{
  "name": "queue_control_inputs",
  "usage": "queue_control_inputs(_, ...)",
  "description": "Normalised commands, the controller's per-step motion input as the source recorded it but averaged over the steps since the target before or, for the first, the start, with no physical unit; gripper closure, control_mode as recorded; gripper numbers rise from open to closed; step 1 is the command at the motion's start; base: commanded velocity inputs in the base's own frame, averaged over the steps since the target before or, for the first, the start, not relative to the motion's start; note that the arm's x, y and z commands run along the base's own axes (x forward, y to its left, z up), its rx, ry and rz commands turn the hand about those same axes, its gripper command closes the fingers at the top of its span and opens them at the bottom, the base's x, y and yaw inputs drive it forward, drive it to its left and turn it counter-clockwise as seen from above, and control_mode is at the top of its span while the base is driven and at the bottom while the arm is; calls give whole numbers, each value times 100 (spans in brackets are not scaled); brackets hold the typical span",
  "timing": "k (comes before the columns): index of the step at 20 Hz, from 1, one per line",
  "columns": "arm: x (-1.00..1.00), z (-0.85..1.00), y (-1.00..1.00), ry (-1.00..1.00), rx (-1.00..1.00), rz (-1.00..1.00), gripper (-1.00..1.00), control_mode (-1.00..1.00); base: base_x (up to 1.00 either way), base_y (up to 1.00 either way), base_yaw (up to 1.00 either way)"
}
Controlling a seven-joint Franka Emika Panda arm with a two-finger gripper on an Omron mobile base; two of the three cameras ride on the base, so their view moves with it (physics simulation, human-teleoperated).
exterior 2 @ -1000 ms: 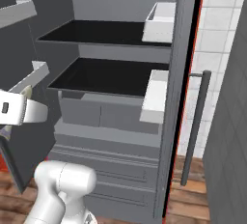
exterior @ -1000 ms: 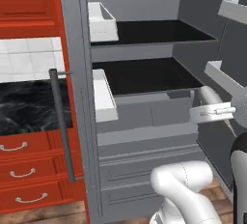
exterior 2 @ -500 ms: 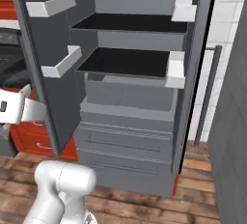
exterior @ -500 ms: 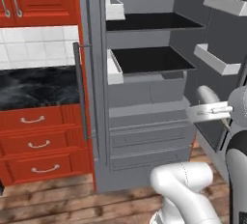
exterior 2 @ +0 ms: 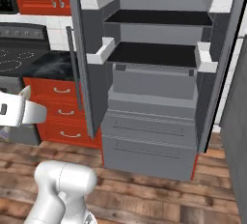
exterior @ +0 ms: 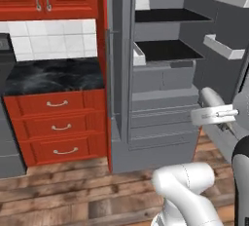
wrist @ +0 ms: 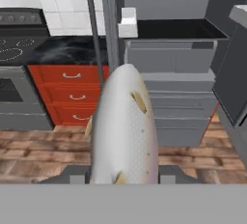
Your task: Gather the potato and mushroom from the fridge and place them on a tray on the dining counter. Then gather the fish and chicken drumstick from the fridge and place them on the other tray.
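Left base view: the tall grey metal French-door fridge (exterior: 160, 74) is standing open, its dark shelves bare.

Right base view: both fridge doors are swung wide.

Hand view: the gripper (wrist: 123, 175) is pinching a smooth silvery tapered fish (wrist: 123, 126) before the fridge; delivery to a tray is outstanding.

You see the fish (wrist: 124, 126), silvery-grey with tan fins, pointing lengthwise away from the camera, held between the pincer (wrist: 123, 174) fingers. Beyond it stands the grey fridge (exterior 2: 159, 73), both doors swung open, black shelves bare, drawers shut.
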Motion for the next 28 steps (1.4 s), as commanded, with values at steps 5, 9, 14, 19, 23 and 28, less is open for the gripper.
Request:
queue_control_inputs(5,0,0,0,0,0,0,100,100,-1,70,28)
queue_control_inputs(9,0,0,0,0,0,0,100,100,3,62,34)
queue_control_inputs(14,0,0,0,0,0,0,100,100,25,53,36)
queue_control_inputs(19,0,0,0,0,0,0,100,100,52,43,34)
queue_control_inputs(23,0,0,0,0,0,0,100,100,73,30,33)
queue_control_inputs(28,0,0,0,0,0,0,100,100,88,28,29)
